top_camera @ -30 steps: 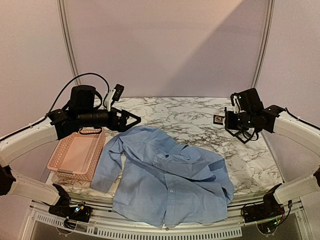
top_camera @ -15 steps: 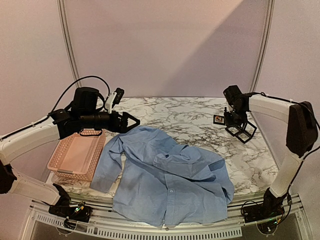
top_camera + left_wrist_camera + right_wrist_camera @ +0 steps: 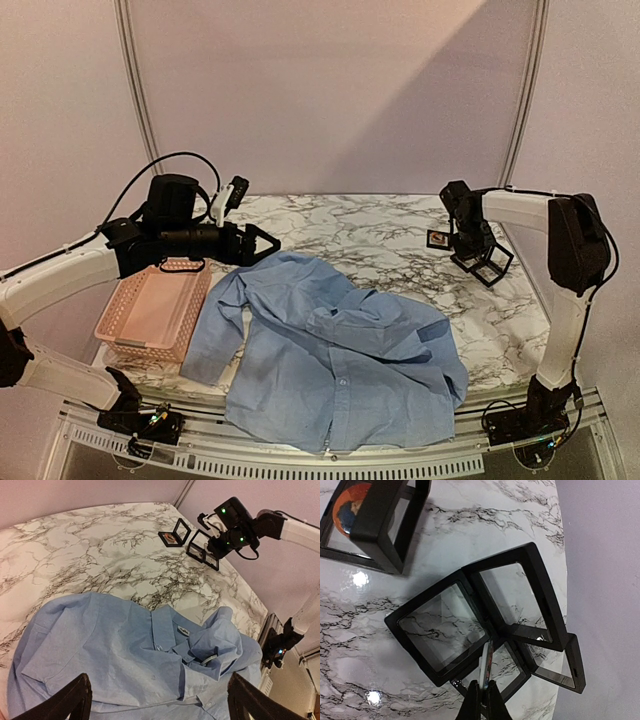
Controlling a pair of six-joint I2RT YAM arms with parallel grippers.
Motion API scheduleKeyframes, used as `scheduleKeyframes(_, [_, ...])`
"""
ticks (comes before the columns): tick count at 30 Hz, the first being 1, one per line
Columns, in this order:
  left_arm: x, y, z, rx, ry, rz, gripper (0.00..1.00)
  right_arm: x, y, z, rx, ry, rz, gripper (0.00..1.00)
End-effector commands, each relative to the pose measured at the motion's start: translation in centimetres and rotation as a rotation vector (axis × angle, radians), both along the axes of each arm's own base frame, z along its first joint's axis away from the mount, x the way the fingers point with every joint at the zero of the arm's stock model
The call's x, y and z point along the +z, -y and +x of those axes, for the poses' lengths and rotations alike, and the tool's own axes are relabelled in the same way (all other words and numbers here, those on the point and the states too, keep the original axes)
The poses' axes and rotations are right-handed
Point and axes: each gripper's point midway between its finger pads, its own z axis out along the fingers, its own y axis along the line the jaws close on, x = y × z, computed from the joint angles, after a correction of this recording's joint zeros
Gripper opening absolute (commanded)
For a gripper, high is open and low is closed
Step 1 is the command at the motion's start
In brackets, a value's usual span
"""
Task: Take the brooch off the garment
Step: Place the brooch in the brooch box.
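One pink basket (image 3: 150, 310). One left gripper (image 3: 266, 243), jaws spread and empty. One light blue collared shirt (image 3: 330, 360), crumpled and buttoned, lies front-centre on the marble table (image 3: 390, 225). At least two black frame cases (image 3: 202, 555). One right gripper (image 3: 482, 695) pinches a thin sliver (image 3: 487, 662).

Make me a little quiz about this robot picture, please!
1. True or false: the left gripper has its jaws wide open.
2. What color is the basket beside the shirt? A pink, B green, C black.
3. Fill in: the ____ gripper hangs over the open black frame cases.

Key: 1 true. 2 A. 3 right, the right gripper.
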Motion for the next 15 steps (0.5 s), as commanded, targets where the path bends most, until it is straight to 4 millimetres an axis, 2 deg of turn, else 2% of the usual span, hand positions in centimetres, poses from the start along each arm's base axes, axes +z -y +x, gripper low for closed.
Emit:
scheduleKeyframes(1, [0.2, 0.0, 0.2, 0.0, -0.01, -0.004, 0.94, -0.4, 0.7, 1.0, 0.002, 0.003, -0.058, 0.0])
scheduleKeyframes(15, [0.2, 0.0, 0.2, -0.003, -0.011, -0.006, 0.94, -0.7, 0.4, 2.4, 0.01, 0.035, -0.061, 0.0])
